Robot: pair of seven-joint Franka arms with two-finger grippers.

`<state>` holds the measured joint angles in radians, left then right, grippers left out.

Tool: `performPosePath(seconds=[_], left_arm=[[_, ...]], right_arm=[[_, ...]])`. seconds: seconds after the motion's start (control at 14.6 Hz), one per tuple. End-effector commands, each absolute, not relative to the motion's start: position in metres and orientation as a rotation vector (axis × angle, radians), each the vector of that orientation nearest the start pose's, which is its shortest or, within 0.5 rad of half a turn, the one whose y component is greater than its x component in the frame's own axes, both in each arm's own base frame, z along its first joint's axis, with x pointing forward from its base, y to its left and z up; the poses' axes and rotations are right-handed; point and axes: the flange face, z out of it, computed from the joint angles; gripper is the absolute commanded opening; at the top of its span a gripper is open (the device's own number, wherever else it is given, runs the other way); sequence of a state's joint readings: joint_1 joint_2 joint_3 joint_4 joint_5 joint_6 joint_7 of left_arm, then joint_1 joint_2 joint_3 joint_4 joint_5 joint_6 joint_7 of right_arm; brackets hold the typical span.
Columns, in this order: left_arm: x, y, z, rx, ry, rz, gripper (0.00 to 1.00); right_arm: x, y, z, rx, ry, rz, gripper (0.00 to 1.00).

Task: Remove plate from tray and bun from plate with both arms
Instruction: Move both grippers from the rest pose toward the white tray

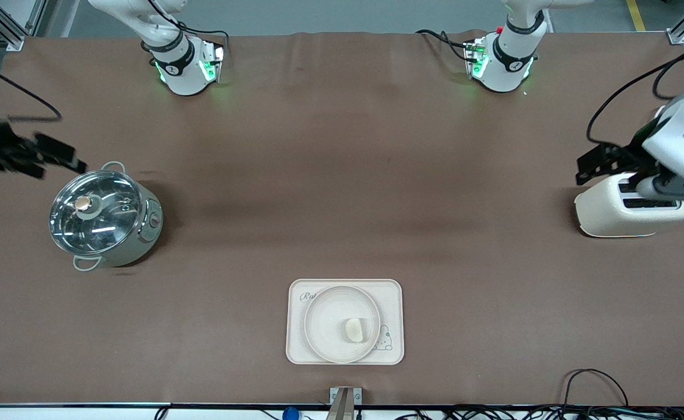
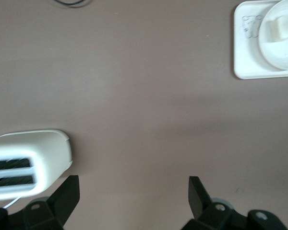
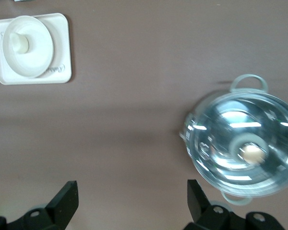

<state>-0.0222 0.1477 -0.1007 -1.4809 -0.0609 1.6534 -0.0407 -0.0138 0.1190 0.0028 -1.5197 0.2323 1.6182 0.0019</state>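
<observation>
Front view shows nothing begun: bun [image 1: 354, 329] on plate [image 1: 324, 326] in tray [image 1: 392, 291], left gripper [image 2: 133, 194] and right gripper [image 3: 132, 199] spread, empty; both must reach in.

Even, diffuse overhead light falls on the brown tabletop [image 1: 342, 175], leaving only soft, faint shadows. The pot's glass lid [image 1: 95, 211] throws bright glare streaks. The right gripper [image 1: 44, 157] looks motion-blurred at the front view's edge; both wrist views are slightly soft.
</observation>
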Motion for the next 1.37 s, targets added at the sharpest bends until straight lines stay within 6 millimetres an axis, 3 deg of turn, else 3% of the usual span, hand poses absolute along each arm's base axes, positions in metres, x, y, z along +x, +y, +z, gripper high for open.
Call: performPosePath(seconds=[0.0, 0.14, 0.21, 0.27, 0.41, 0.62, 0.75, 0.96, 1.3], left_arm=[[0.635, -0.1, 0.533, -3.288, 0.083, 0.018, 1.0], [0.644, -0.132, 0.494, -3.256, 0.141, 0.074, 1.0], [0.649, -0.145, 0.481, -3.259, 0.165, 0.062, 1.0], [0.655, -0.155, 0.468, -3.261, 0.184, 0.036, 1.0], [0.667, -0.167, 0.44, -3.272, 0.187, -0.013, 1.0], [0.681, -0.187, 0.394, -3.285, 0.121, -0.063, 1.0], [0.686, -0.175, 0.372, -3.288, 0.037, -0.018, 1.0], [0.683, -0.175, 0.363, -3.287, 0.015, 0.004, 1.0], [0.682, -0.181, 0.35, -3.289, 0.021, -0.027, 1.0]], right_arm=[[0.629, 0.076, 0.541, -2.867, 0.131, 0.013, 1.0], [0.654, 0.13, 0.497, -2.856, 0.213, -0.048, 1.0], [0.665, 0.145, 0.473, -2.851, 0.252, -0.07, 1.0], [0.677, 0.173, 0.448, -2.846, 0.264, -0.095, 1.0], [0.699, 0.24, 0.405, -2.827, 0.289, -0.145, 1.0], [0.717, 0.306, 0.34, -2.786, 0.39, -0.187, 1.0], [0.721, 0.334, 0.309, -2.77, 0.397, -0.22, 1.0], [0.722, 0.363, 0.27, -2.783, 0.35, -0.239, 1.0], [0.732, 0.367, 0.219, -2.755, 0.354, -0.364, 0.9]])
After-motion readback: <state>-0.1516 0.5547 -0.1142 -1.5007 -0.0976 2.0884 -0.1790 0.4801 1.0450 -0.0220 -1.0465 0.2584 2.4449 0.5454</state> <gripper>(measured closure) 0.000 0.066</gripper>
